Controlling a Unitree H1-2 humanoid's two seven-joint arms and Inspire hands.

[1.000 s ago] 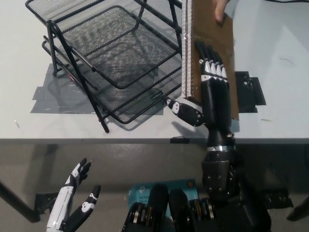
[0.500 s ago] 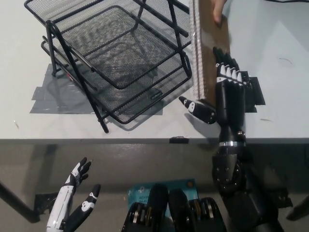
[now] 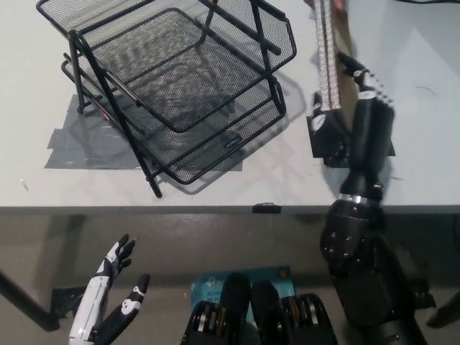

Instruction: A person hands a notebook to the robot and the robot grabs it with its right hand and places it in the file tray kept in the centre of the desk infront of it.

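A brown notebook (image 3: 345, 43) with a silver spiral binding (image 3: 328, 65) stands almost edge-on over the desk, right of the file tray. My black right hand (image 3: 366, 108) is closed on its lower part, fingers lying along the brown cover. A person's hand (image 3: 338, 6) still touches its top edge at the picture's top. The black wire-mesh file tray (image 3: 287, 43), with stacked tiers, sits centre-left on the desk with nothing in it. My white left hand (image 3: 108, 305) rests open below the desk edge at lower left.
The white desk (image 3: 424, 144) has grey tape (image 3: 79, 144) under the tray's left side and black tape (image 3: 320, 140) under my right hand. Its front edge (image 3: 144, 208) crosses the picture below the tray.
My right hand and the notebook have moved right and away from the tray. The notebook has turned from showing its brown face to nearly edge-on. The left hand has not moved.
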